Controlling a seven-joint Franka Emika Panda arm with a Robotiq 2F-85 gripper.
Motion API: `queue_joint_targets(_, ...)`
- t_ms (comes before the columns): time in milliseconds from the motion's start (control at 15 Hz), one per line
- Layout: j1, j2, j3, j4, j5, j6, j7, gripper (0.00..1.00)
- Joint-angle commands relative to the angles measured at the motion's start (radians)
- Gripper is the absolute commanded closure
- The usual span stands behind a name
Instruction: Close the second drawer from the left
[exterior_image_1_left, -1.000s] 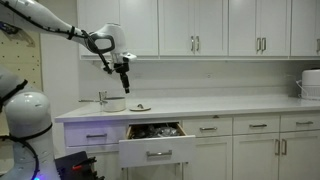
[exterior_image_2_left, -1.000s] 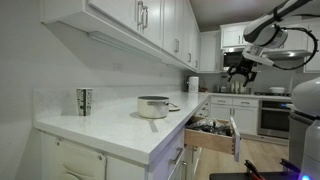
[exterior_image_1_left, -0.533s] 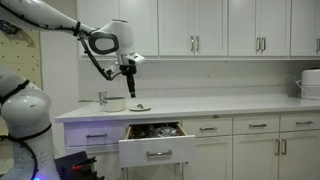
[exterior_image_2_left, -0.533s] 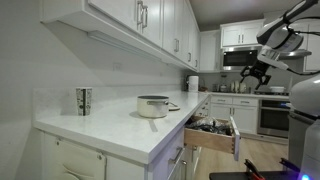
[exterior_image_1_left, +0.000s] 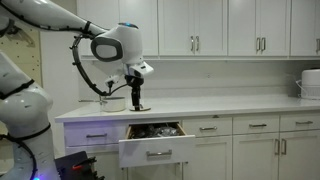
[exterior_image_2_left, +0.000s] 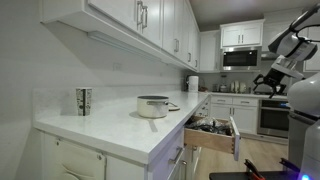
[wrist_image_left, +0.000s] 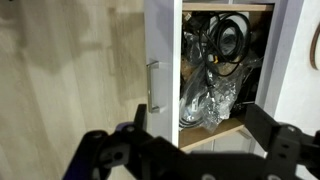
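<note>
Under the counter (exterior_image_1_left: 230, 106), the 2nd drawer from the left (exterior_image_1_left: 156, 151) stands pulled well out, with dark jumbled contents (wrist_image_left: 215, 70) showing behind its white front.

Judgement: it is a rigid box on slides, loaded but not heavy, and should roll shut under a steady push. Best contact is the flat panel near the bar handle (wrist_image_left: 153, 88), centred so the drawer does not rack. No grasp is needed. Loose items inside may rattle or snag if I shove hard.

Gripper (exterior_image_1_left: 138, 102) hangs high above the drawer's front edge, out from the counter, pointing down. Wrist view looks straight down on the front and the floor beside it. Fingers (wrist_image_left: 100, 150) are spread apart, holding nothing. Arm arches in from the side, elbow raised.
</note>
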Motion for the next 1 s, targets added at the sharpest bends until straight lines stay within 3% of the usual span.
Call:
queue_joint_targets(0, -0.035, 0.098, -0.022, 0.03, 0.047, 0.012, -0.074, 0.0)
queue_joint_targets(467, -0.073, 0.243, -0.062, 0.004, 0.045, 0.066, -0.224, 0.0)
queue_joint_targets(533, -0.079, 0.266, -0.064, -0.002, 0.046, 0.079, -0.241, 0.25)
queue_joint_targets(667, -0.094, 0.314, -0.077, -0.005, 0.053, 0.105, -0.287, 0.34)
queue_joint_targets(933, -0.118, 0.41, -0.098, -0.007, 0.104, 0.172, -0.375, 0.66)
